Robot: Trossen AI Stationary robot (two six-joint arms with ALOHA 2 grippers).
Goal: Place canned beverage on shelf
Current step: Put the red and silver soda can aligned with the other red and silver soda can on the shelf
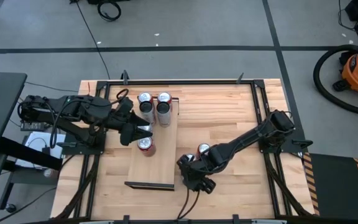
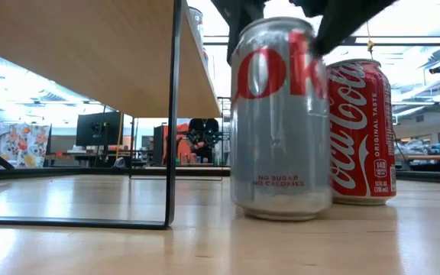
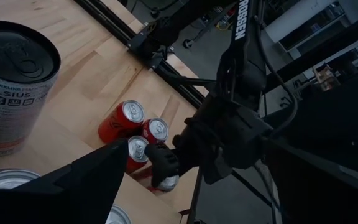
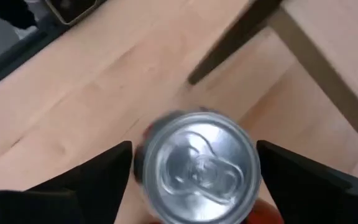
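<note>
1. Tabletop [image 1: 229,118]: your planked work surface, filling the middle of the high view. It carries the shelf and the loose cans.
2. Shelf [image 1: 160,158]: pale board running top to bottom just left of centre in the high view, with a dark lip at its lower end. The low view shows it raised on a thin dark frame, so stock has to be lifted onto it.
3. Left gripper [image 1: 132,132]: hangs over the shelf's left edge, jaws spread wide and empty, beside the red can on the shelf [image 1: 145,145]. You may judge it as waiting.
4. Right gripper [image 1: 194,173]: at lower centre of the high view, off the shelf's right edge. Its jaws stand open on either side of the silver can [image 4: 196,165], without visibly pressing it. This looks like lining up for a grasp.
5. Four cans [image 1: 155,106]: upright at the shelf's upper end, already stocked.
6. Silver can: the item to be shelved, upright on the tabletop, close beside the shelf's frame.
7. Red cola can [image 2: 361,134]: just beside the silver one, crowding the jaws' approach.
</note>
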